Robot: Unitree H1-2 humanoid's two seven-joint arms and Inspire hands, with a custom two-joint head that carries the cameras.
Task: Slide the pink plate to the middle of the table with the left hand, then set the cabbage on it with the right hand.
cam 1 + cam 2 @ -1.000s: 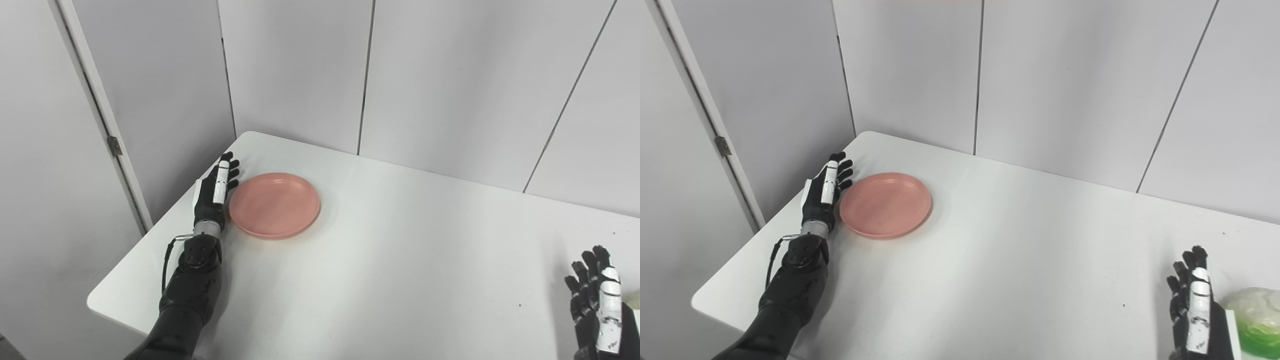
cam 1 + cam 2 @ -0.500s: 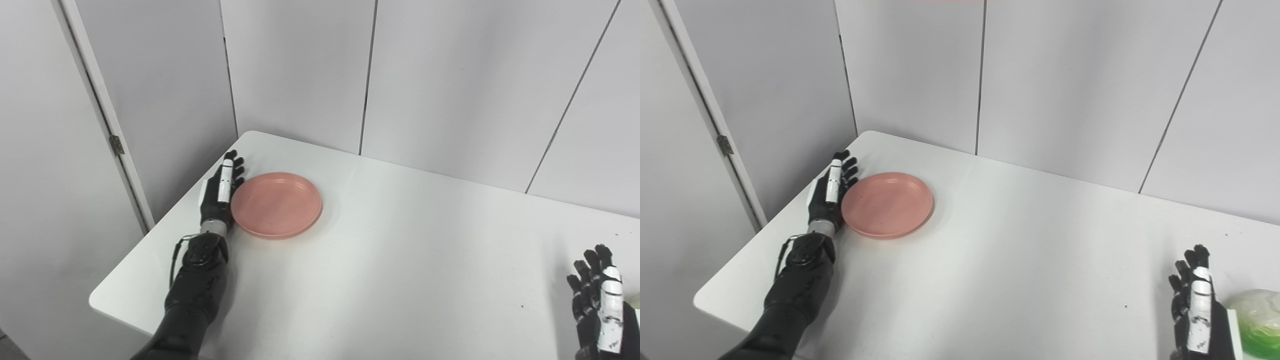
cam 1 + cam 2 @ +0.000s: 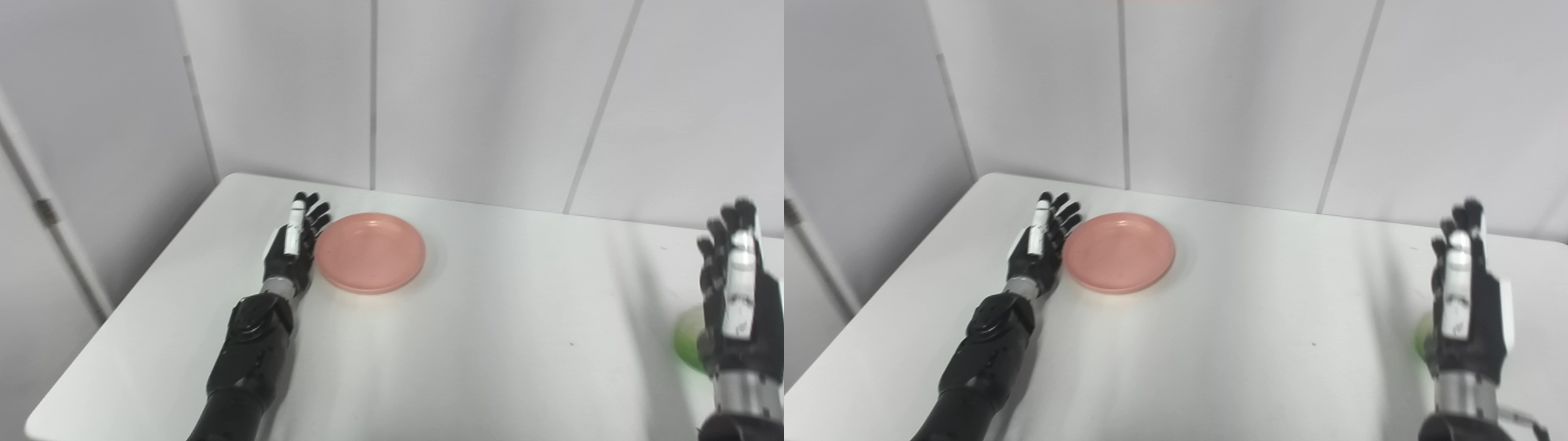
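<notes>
Paired head cameras look down, sharing the table (image 3: 490, 343).

Left hand (image 3: 293, 248) flat, fingers spread; right hand (image 3: 735, 300) raised, empty.

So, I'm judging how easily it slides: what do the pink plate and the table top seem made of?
The pink plate looks like matte plastic or melamine: even colour, dull sheen, thin raised rim. The table seems a smooth white laminate or painted board, with soft, faint reflections. Neither can be confirmed by look alone.

The right hand (image 3: 735, 294) hides most of the cabbage (image 3: 687, 338).
</notes>
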